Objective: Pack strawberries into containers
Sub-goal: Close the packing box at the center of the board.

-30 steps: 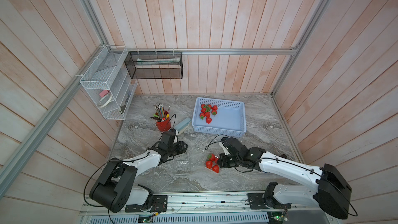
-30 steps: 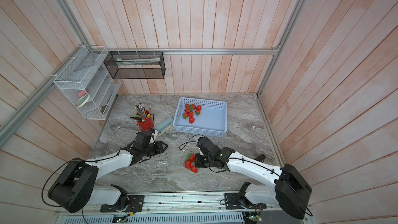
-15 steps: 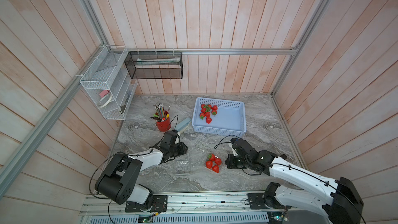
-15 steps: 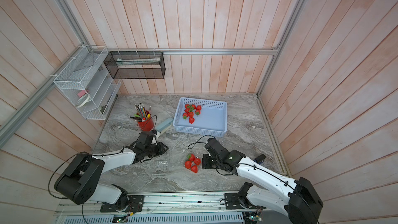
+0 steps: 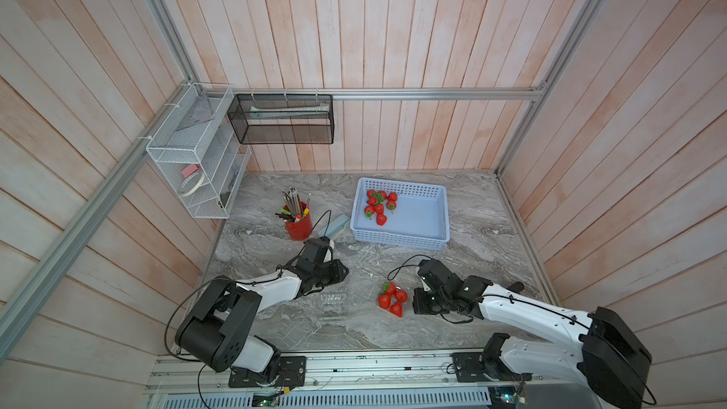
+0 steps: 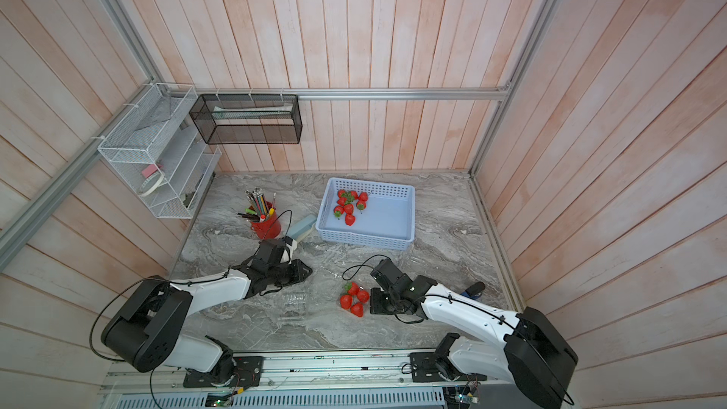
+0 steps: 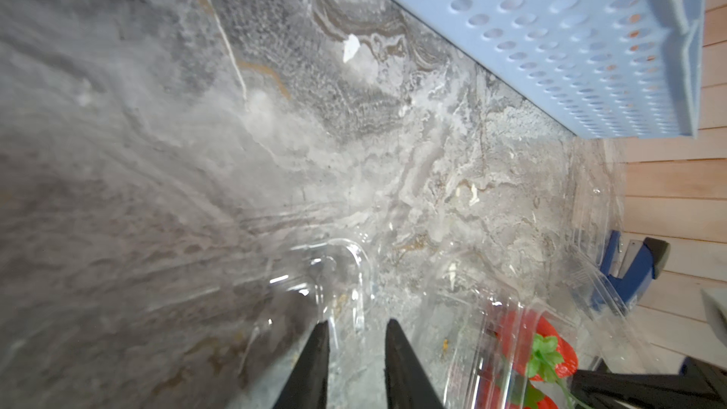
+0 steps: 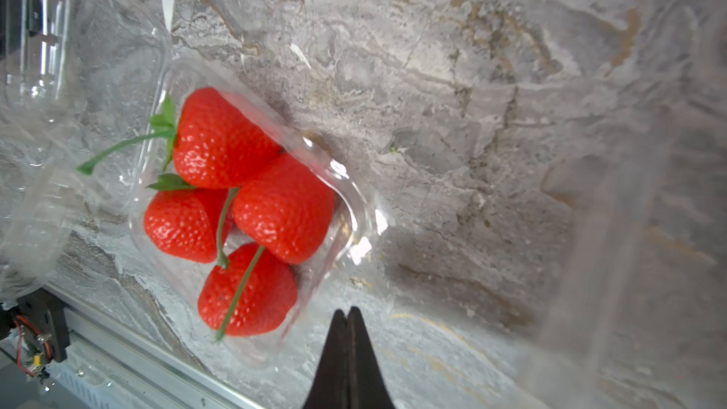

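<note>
My left claw (image 7: pixel 357 324) is narrow, slightly open and holding nothing, near an empty clear container (image 7: pixel 348 255). My right claw (image 8: pixel 348 312), pressed closed on nothing, sits just beside the packed container (image 8: pixel 348 179) of four strawberries (image 8: pixel 224 139).

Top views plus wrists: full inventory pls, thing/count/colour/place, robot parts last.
table: one, grey marble, under everything
basket: one, light blue, far side
loose strawberries: about eight, red, basket's far-left corner
filled container: one, clear, near centre
packed strawberries: four, red, inside it
empty container: one, clear, left of filled one
blue object: one, blue, by right wall
third container: one, clear, apparently beside blue object
pencil cup: one, red, left of basket
pale block: one, bluish, between cup and basket
wire rack: one, white, left wall
mesh shelf: one, black, back wall
left arm, right arm: white-black, near edge
left fingers: black, slightly open, empty
right fingers: black, shut, empty
</note>
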Robot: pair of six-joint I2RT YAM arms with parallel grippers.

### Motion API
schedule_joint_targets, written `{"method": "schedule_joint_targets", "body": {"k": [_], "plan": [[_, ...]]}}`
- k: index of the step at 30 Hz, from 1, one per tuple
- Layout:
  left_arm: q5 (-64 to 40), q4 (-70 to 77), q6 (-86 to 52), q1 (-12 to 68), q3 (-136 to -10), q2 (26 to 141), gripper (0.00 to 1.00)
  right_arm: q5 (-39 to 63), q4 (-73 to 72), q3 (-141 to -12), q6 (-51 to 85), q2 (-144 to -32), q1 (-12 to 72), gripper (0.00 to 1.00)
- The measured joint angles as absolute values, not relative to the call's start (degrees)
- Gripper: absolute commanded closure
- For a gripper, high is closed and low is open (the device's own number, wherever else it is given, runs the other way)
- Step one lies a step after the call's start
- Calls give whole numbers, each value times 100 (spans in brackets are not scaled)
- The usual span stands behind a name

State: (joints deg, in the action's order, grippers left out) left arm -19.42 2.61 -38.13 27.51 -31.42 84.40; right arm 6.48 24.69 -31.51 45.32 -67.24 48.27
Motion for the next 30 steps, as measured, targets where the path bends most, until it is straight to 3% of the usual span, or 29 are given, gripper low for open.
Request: {"method": "schedule_joint_targets", "body": {"k": [15, 30], "plan": [[-1949, -139, -4180, 2832, -3151, 7441, 72, 454, 2027, -3155, 4178, -7137, 4805, 99], [-2152, -169, -4624, 3159, -3151, 7279, 72, 460, 1363, -3540, 3966, -7634, 4672, 98]]}}
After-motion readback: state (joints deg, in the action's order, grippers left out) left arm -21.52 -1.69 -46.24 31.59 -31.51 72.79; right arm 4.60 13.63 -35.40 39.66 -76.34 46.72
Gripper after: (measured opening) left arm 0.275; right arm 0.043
